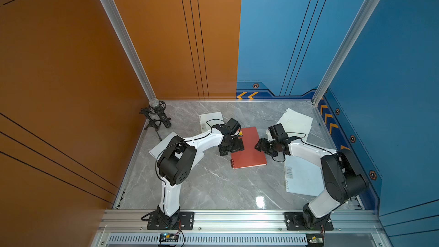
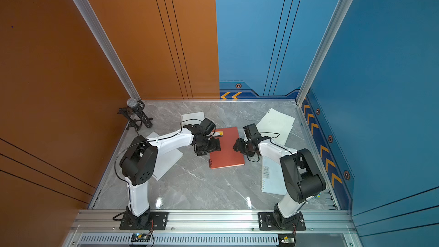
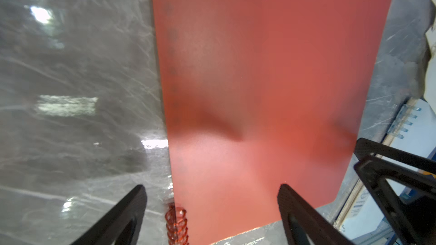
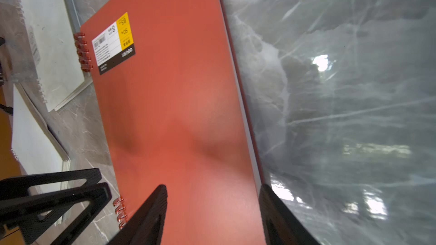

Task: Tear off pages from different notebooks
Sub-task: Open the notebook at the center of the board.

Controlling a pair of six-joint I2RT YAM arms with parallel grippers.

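The red notebook (image 1: 249,149) lies closed and flat in the middle of the bench (image 1: 213,186). Its wire spine (image 1: 232,163) is on the left arm's side and its label (image 1: 240,133) is at the far corner of that side.

The left hand (image 1: 231,148) is over the spine edge. In the left wrist view its fingers (image 3: 122,215) stand wide apart with nothing between them. One is over bare bench and the other over the cover, with the spine running below the gap.

The right hand (image 1: 259,147) is at the opposite, open edge, facing the left hand across the cover. It too is released. In the right wrist view its fingers (image 4: 151,208) are spread, one over the cover and one past the edge above the bench.

Whether either hand touches the cover I cannot tell.

A few loose pages (image 1: 295,122) lie at the far right, behind the right hand. The white notebooks (image 1: 301,177) lie around the edges of the bench.
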